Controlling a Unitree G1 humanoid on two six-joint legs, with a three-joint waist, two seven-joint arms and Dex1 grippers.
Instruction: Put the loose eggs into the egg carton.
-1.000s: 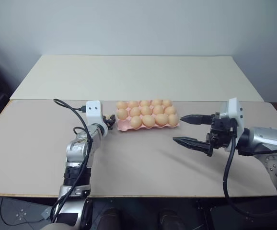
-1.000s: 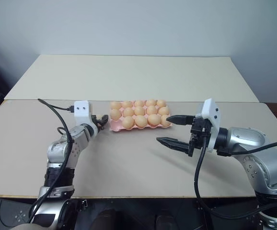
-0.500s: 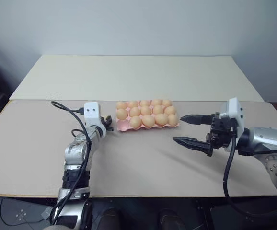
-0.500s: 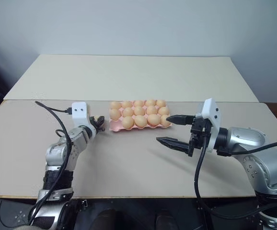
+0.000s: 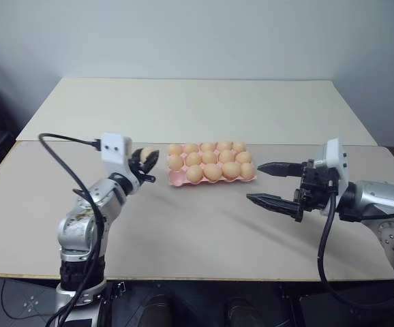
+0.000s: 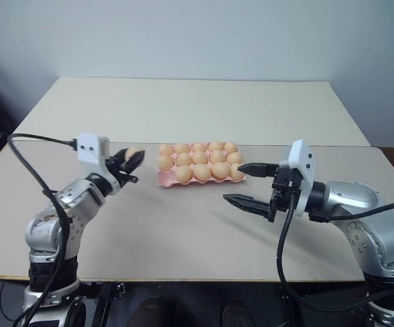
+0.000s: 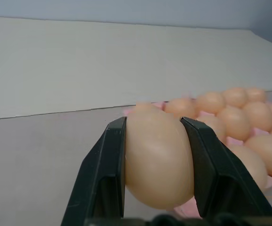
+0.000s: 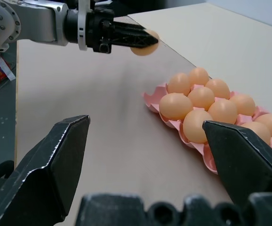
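Observation:
My left gripper (image 5: pixel 146 161) is shut on one light orange-tan loose egg (image 7: pixel 158 155), held between its two black fingers (image 7: pixel 108 174) above the table, just left of the egg carton. The same egg (image 8: pixel 144 47) is visible in the right wrist view. The egg carton (image 5: pixel 176 178) is a pink tray at the table's middle, filled with several eggs (image 5: pixel 212 171); its near-left corner cup looks empty. My right gripper (image 5: pixel 254 182) hovers open to the right of the carton, with nothing between its fingers (image 8: pixel 51 165).
The carton lies on a beige table (image 5: pixel 197 231) with bare surface in front of it and on both sides. A second, paler table (image 5: pixel 197 109) adjoins it behind. A black cable (image 5: pixel 61 163) loops from my left wrist.
My left gripper closed on the egg beside the carton's left end and rose off the table with it, drawing back slightly. The right arm stayed still.

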